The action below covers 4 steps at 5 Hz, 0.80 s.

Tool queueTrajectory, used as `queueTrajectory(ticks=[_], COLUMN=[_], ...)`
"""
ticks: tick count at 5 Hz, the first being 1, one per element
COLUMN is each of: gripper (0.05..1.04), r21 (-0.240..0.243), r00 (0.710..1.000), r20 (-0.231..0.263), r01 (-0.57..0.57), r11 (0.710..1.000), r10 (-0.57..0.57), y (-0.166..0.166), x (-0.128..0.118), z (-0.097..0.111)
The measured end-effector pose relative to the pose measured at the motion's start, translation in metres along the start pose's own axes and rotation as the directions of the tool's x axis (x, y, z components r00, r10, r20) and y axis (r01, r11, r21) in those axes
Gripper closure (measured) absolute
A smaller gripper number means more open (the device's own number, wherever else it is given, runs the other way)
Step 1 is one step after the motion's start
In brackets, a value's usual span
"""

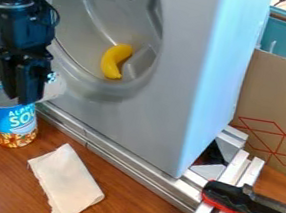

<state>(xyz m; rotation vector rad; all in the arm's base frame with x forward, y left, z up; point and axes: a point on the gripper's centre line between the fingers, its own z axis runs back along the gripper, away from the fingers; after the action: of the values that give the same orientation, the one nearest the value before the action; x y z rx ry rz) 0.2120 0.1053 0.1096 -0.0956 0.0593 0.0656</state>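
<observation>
One white cloth (65,183) and one clamp (230,198) are lying nearest; one can (16,119) is standing toward the wooden table's (127,210) left edge, one gripper (23,94) hanging at its rim, clenched or released: cannot tell. Beyond, one grey housing (167,97) is holding one banana (114,61), one cardboard box (278,98) standing behind.

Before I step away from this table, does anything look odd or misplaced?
A banana lies in the hollow of the grey cabinet, an odd spot for fruit. A rumpled cloth lies askew on the table. I see no spill.
</observation>
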Motion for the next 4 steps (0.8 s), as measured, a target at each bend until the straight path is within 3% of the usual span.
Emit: queueTrajectory(ticks=[1,2,3,4], gripper=[0.685,0.685,0.685,0.685], r21=[-0.042,-0.038,-0.078,-0.095], r00=[0.995,0.986,0.99,0.983], r20=[-0.099,-0.149,-0.138,-0.186], r01=[-0.035,-0.074,-0.035,-0.006], r11=[0.999,0.997,0.996,0.995], r10=[0.03,0.067,0.024,-0.012], y=[0.004,0.027,0.049,0.055], x=[-0.031,-0.049,-0.048,-0.049], z=[-0.016,-0.033,-0.061,-0.084])
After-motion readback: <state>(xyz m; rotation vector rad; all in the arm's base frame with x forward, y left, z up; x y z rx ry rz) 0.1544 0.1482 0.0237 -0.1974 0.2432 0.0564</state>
